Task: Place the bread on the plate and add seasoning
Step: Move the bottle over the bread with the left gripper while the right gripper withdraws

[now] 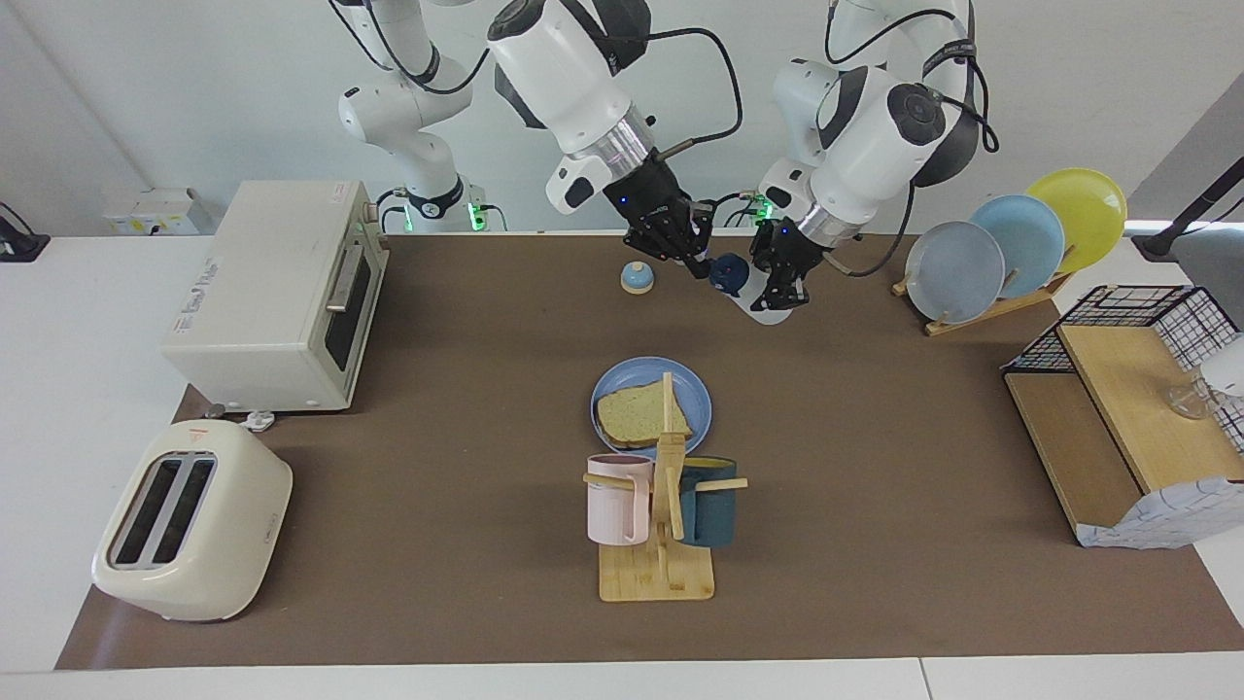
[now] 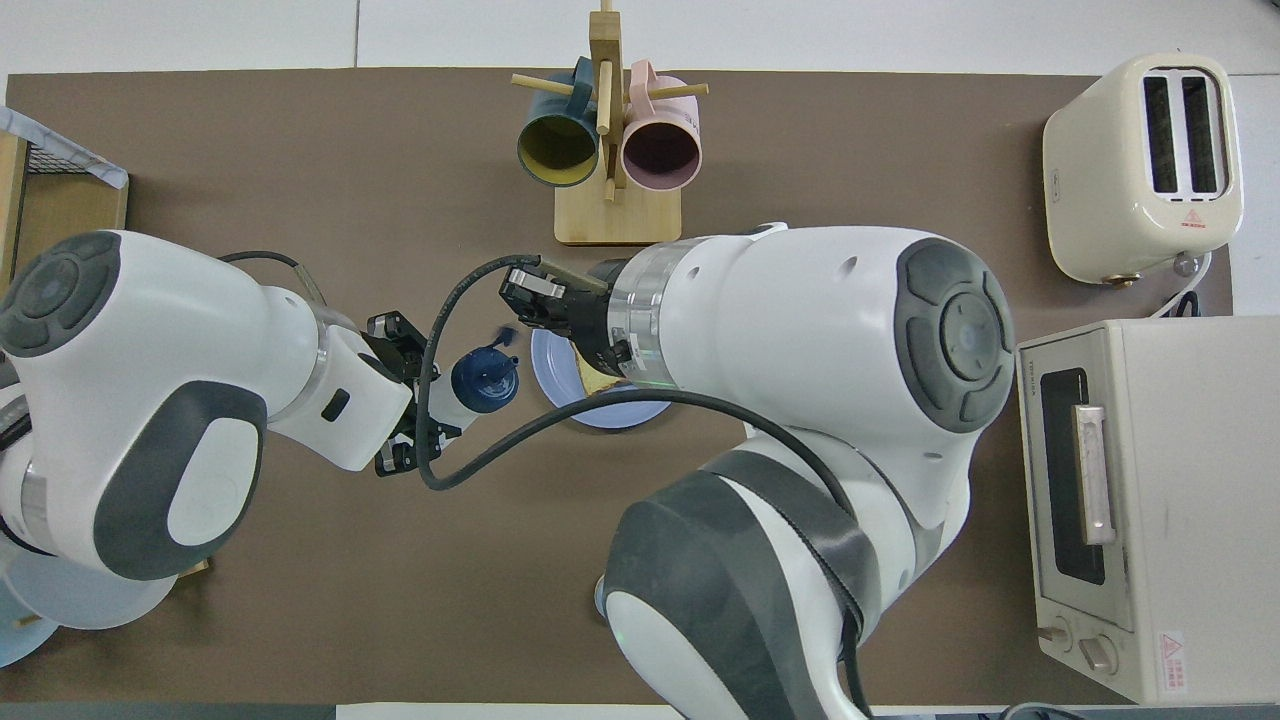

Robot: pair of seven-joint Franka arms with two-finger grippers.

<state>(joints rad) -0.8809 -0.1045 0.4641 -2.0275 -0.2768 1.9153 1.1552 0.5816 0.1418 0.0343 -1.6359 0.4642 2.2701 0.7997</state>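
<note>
Brown matting covers the tabletop [image 1: 408,389], with white wall at my end. The bread [image 1: 637,416] lies flat on the periwinkle plate [image 1: 622,381], mid-tabletop, just beside the mug rack [image 1: 661,544]; that step reads as done. The rack carries a pink mug [image 1: 618,501] and a teal mug [image 1: 708,504], both hung on pegs and, seen from overhead, empty.

My left gripper [image 1: 785,282] has its fingers pinched on the translucent body of the seasoning bottle [image 1: 753,297], holding it tilted in the air over the matting at my side of the plate, cap end toward my other arm. I judge this angle presents the navy cap [image 1: 729,273] for opening. My right gripper [image 1: 692,255] sits just beside the cap, fingers pressed together; whether they grip the cap's flip lid or only touch it, I cannot tell. A small flap stands up from the cap in the overhead view, which suggests the lid is lifted.

A blue-domed bell [image 1: 637,278] rests on the matting under my right arm. The plate stand [image 1: 1011,243] holds three plates.
</note>
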